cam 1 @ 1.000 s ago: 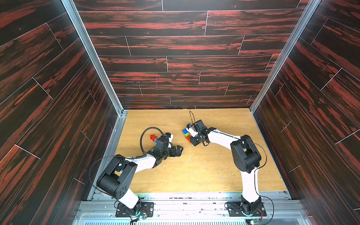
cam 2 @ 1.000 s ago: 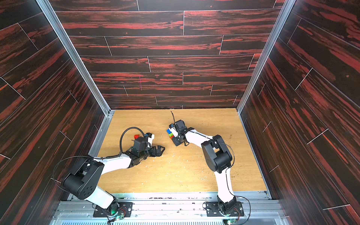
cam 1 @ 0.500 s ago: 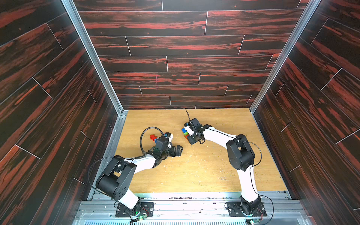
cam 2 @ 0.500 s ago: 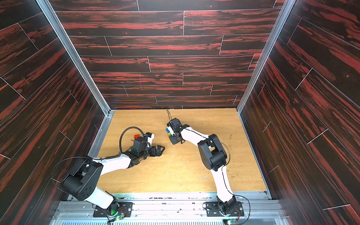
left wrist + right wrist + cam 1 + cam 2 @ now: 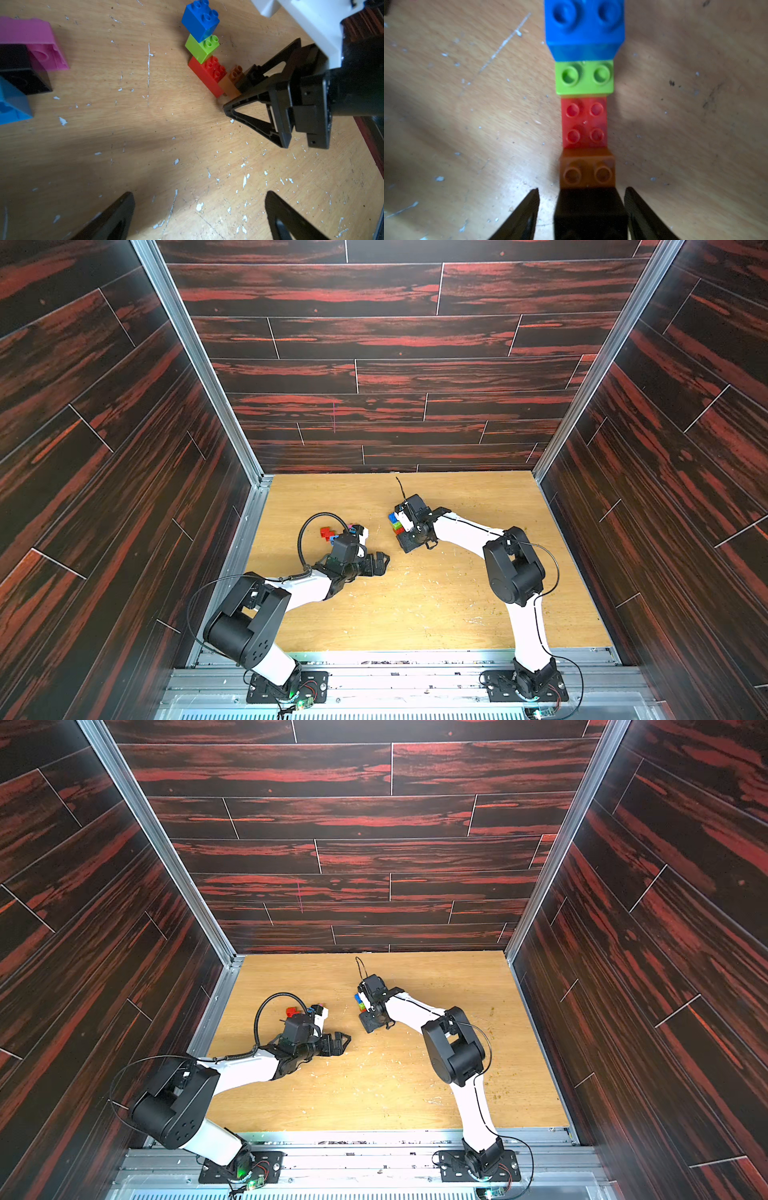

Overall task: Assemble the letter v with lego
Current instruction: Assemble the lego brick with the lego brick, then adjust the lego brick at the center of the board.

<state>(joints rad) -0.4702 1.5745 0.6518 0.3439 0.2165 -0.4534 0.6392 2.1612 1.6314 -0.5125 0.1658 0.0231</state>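
A stepped row of lego lies on the wooden table (image 5: 415, 605): blue brick (image 5: 584, 27), lime green brick (image 5: 584, 78), red brick (image 5: 584, 122), orange brick (image 5: 586, 170), then black brick (image 5: 589, 212). In both top views the row (image 5: 397, 523) (image 5: 362, 1004) sits near the table's middle. My right gripper (image 5: 582, 189) (image 5: 408, 542) is open, its fingers either side of the black brick, with a gap showing on one side. My left gripper (image 5: 199, 194) (image 5: 382, 564) stands wide open over bare wood, well short of the row (image 5: 204, 52).
Loose bricks lie by my left wrist: pink (image 5: 35, 41), black (image 5: 22, 70), light blue (image 5: 10, 104). A top view shows a red one (image 5: 326, 532) there too. Dark panelled walls enclose the table on three sides. White flecks dot the wood.
My right gripper, shut on the black brick before, has parted its jaws. Its arm has shifted slightly with the row. The left arm has moved very slightly.
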